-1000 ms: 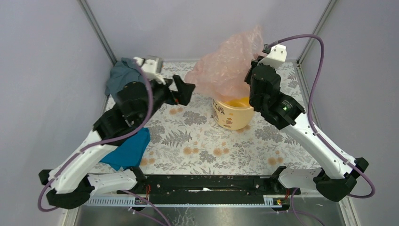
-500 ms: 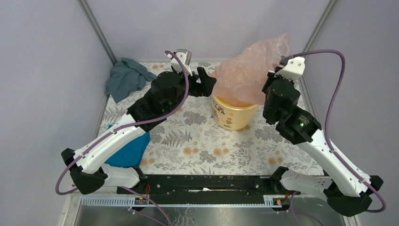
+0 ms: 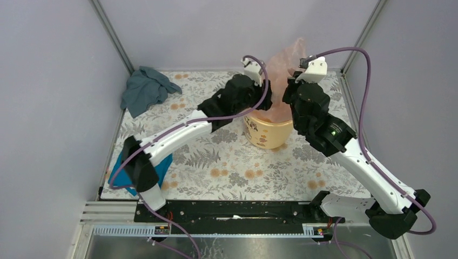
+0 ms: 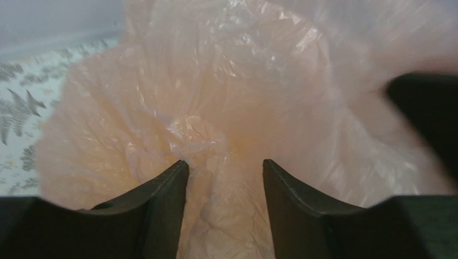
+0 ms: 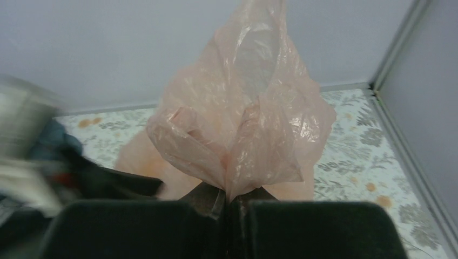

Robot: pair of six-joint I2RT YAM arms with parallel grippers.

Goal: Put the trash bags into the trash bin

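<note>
At the far middle of the flowered table (image 3: 227,162) stands the yellow-orange trash bin (image 3: 267,132), with the pale-pink trash bag (image 3: 285,62) held up over its mouth and reaching down to the rim. The right gripper (image 5: 229,197) is clamped tight on a bunched fold of the bag. The left gripper (image 4: 226,172), at the bag's left side, has its jaws parted around loose film.

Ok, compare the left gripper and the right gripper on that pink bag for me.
The left gripper is open, jaws apart; the right gripper is shut on the trash bag. The left gripper faces loose, bunched film, unclamped; the right gripper pinches a fold that stands up above it. Both are at the bag over the trash bin.
</note>
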